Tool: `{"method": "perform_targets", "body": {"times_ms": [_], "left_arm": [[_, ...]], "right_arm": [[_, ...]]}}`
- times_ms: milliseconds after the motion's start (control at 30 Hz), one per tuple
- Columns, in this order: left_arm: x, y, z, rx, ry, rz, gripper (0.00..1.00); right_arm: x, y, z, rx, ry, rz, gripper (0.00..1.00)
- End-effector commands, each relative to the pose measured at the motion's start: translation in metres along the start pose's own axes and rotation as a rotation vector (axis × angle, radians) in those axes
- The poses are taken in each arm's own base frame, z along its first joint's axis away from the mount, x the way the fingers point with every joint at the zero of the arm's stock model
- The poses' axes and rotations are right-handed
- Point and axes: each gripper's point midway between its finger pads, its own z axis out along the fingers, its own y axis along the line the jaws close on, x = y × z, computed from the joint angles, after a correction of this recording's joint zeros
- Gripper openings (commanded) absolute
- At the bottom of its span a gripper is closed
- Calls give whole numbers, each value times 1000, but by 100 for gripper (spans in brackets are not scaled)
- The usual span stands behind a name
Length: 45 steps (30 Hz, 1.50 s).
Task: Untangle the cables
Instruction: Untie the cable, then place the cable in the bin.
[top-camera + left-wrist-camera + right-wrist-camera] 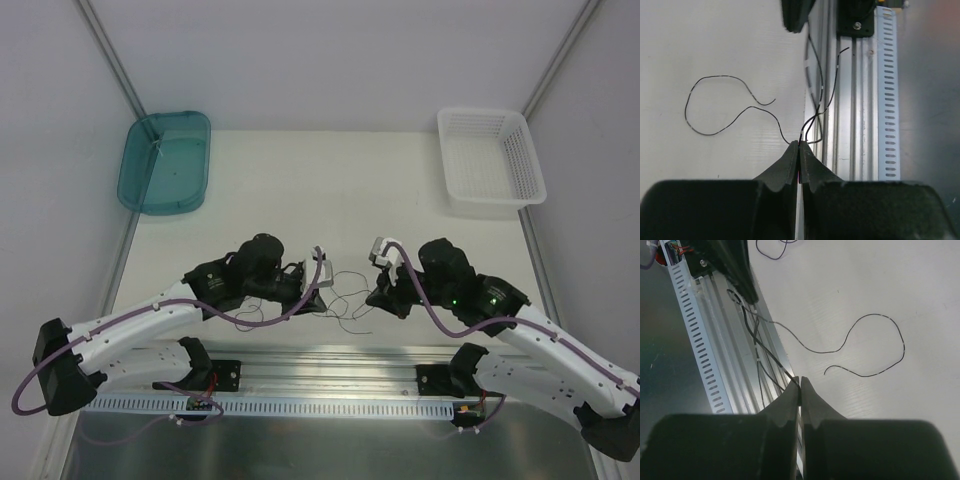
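Observation:
The cables (347, 301) are a few hair-thin dark strands curling loosely in the air between my two grippers. My left gripper (318, 297) is shut on strands of them; in the left wrist view the strands (815, 107) rise from its closed tips (799, 143), and one strand (715, 107) lies looped on the table to the left. My right gripper (377, 292) is shut on a strand (771, 360) at its tips (800, 380). Another strand (867, 347) lies curled on the table to the left.
A teal bin (165, 161) stands at the back left and a white basket (490, 160) at the back right. A metal rail (330, 362) with a slotted strip runs along the near edge, under both grippers.

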Motion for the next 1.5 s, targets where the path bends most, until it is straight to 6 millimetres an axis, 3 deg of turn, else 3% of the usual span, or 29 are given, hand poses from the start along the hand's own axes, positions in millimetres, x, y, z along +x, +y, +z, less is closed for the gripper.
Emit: {"method": "perform_targets", "body": {"times_ms": [0,167,267,300,433,633,733,800,900,933,967,1000,1067,1100,1233,1267,1300,1333,1467], "left_arm": [[-12,26,-13,-151,-70,-65,0],[-25,65,-35,-359,-256,-265,0],[-35,60,-40,-343,-352,-318,0],[-49,56,-45,-324,-414,-294,0],[-59,52,-51,-313,-484,-334,0],[-35,98,-65,-599,-503,-557,0],[-14,122,-83,-791,-581,-726,0],[8,135,-95,-920,-638,-860,0],[43,139,-90,-988,-617,-973,0],[46,136,-82,-953,-606,-1002,5],[46,133,-74,-916,-586,-1003,23],[51,131,-64,-888,-532,-985,33],[45,122,-51,-800,-482,-971,47],[46,121,-48,-788,-458,-951,60],[35,119,-60,-804,-444,-896,86],[21,122,-71,-827,-476,-876,90],[33,121,-76,-862,-409,-874,94],[22,122,-84,-869,-418,-856,99],[25,125,-105,-923,-341,-814,99]], "right_arm": [[-10,4,-10,6,-64,-13,1],[1,1,-6,25,-53,14,1],[7,-3,-1,48,-52,43,1],[6,-5,-1,60,-67,55,1],[8,-11,1,99,-90,76,1],[3,-11,-2,108,-116,75,1],[10,-33,-6,249,-95,125,1],[16,-63,-18,449,-97,208,1],[27,-98,-43,699,-93,328,1],[23,-102,-50,736,-113,366,1],[25,-109,-56,781,-101,385,1],[22,-110,-58,786,-105,391,1],[4,-110,-63,782,-123,379,1],[0,-112,-63,794,-109,377,1],[-25,-130,-77,888,-99,371,1],[-38,-136,-90,922,-125,388,1],[-42,-142,-94,946,-123,399,1],[-46,-148,-98,975,-102,375,1],[-82,-172,-132,1086,-150,354,1]]}}
